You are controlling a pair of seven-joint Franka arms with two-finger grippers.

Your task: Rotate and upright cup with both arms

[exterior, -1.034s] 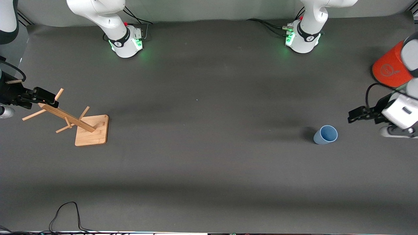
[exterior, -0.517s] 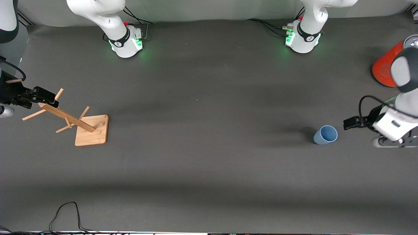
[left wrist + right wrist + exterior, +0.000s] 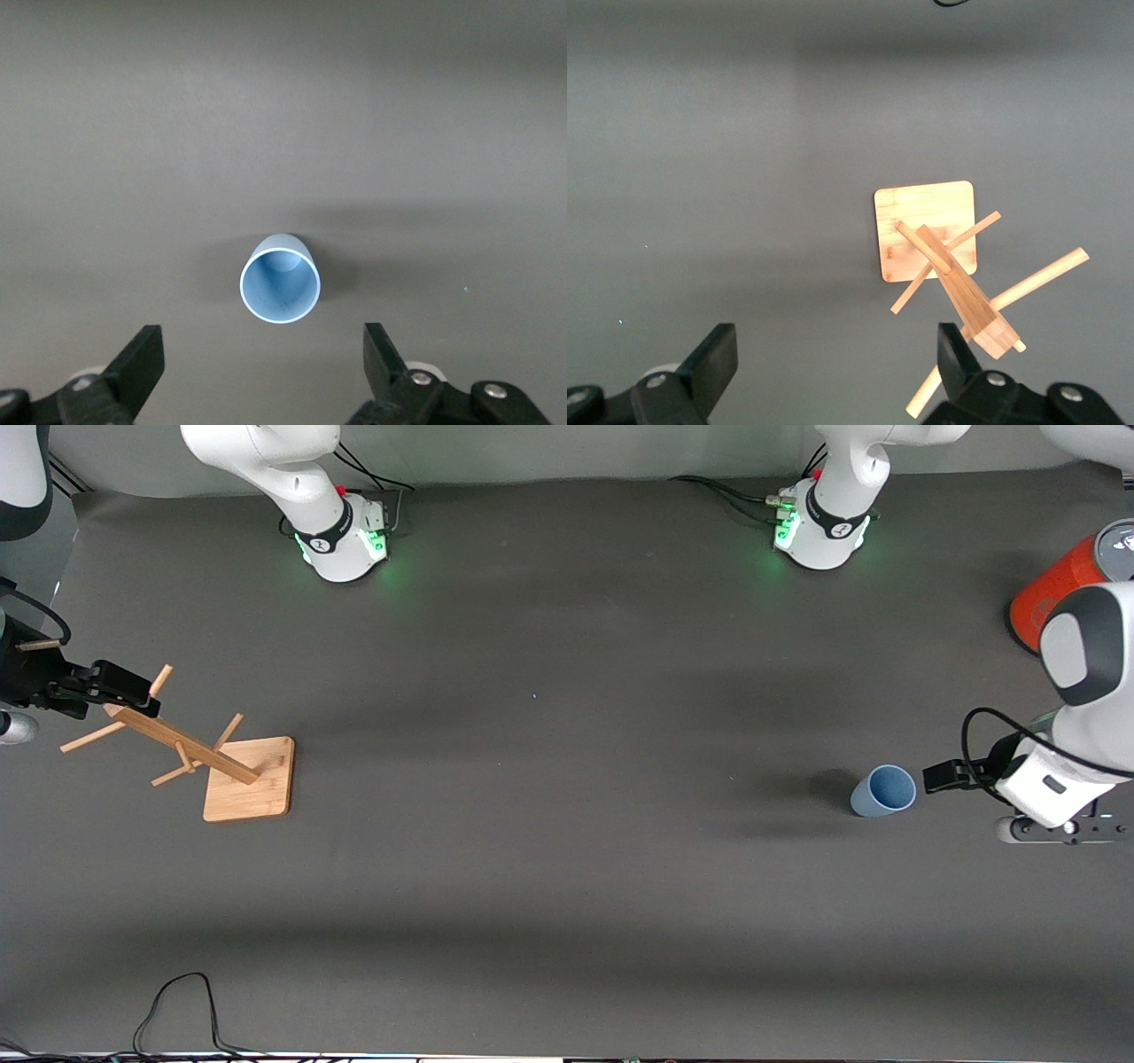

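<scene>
The pale blue cup [image 3: 883, 790] stands upright toward the left arm's end of the table, its mouth turned up to my left gripper [image 3: 935, 777]. That gripper is open and well above the cup. In the left wrist view I look straight into the cup [image 3: 280, 279], and the left gripper [image 3: 263, 359] has its fingers [image 3: 142, 363] spread wider than the rim with nothing between them. My right gripper [image 3: 133, 689] waits open at the other end of the table, over the top of a wooden rack.
The wooden peg rack [image 3: 190, 751] stands on a square base [image 3: 921, 221] toward the right arm's end. An orange cylinder with a grey lid [image 3: 1054, 593] stands at the left arm's end, beside the left arm. A black cable [image 3: 177, 996] loops at the near edge.
The left arm has swung down and in toward the cup, its open gripper still well above the cup's mouth. The cup and the right arm have not moved.
</scene>
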